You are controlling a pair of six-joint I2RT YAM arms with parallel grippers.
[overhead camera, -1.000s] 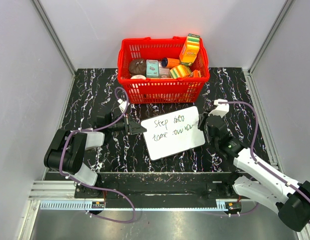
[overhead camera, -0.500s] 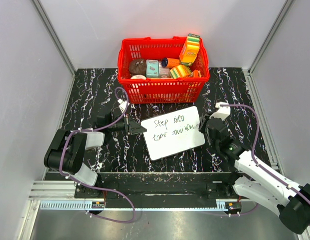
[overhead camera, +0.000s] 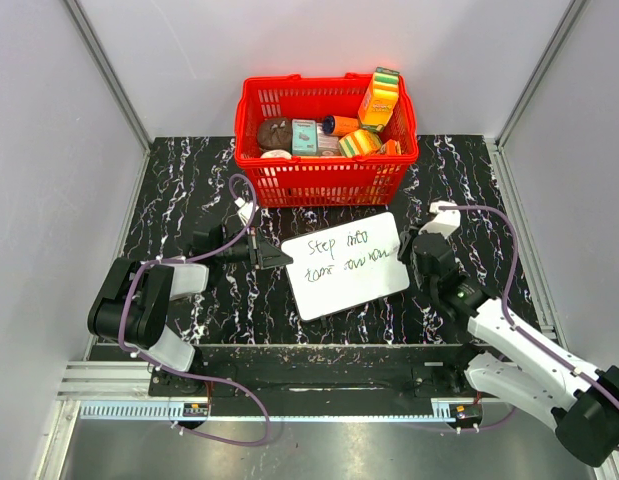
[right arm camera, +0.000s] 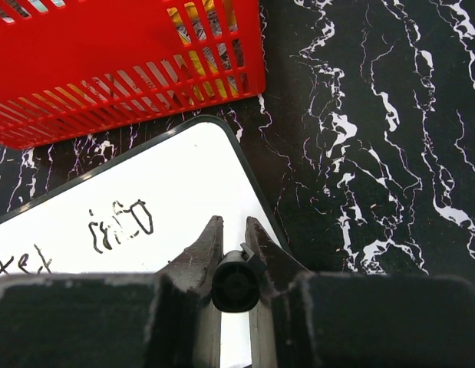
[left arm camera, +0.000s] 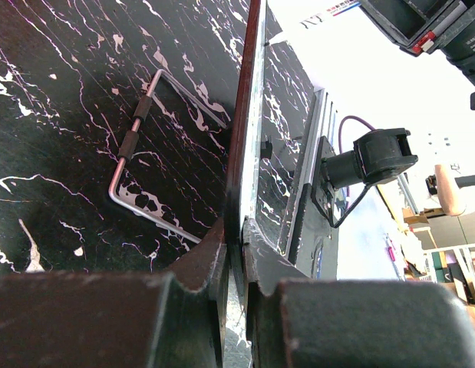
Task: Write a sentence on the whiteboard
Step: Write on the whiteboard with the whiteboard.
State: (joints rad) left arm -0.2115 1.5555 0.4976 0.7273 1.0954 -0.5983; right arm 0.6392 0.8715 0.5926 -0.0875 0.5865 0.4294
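Observation:
The whiteboard [overhead camera: 351,288] lies tilted on the black marble table in front of the red basket. The sentence [overhead camera: 344,258] is in black marker in two lines and reads roughly "Step into tomorrow". My left gripper [overhead camera: 279,258] is shut on the board's left edge; the left wrist view shows the thin edge [left arm camera: 249,115] clamped between the fingers [left arm camera: 210,253]. My right gripper [overhead camera: 409,248] is at the board's right edge, shut on a black marker [right arm camera: 235,281]. Below it the right wrist view shows the board [right arm camera: 168,184] and the word "into" [right arm camera: 118,224].
A red basket [overhead camera: 329,182] full of groceries stands just behind the board and also shows in the right wrist view [right arm camera: 130,69]. A bent metal wire bracket [left arm camera: 137,130] shows beside the board's edge. Grey walls enclose the table on the left, right and back.
My right gripper with the marker has drifted slightly right and toward the near edge. The whiteboard and the left gripper have not moved.

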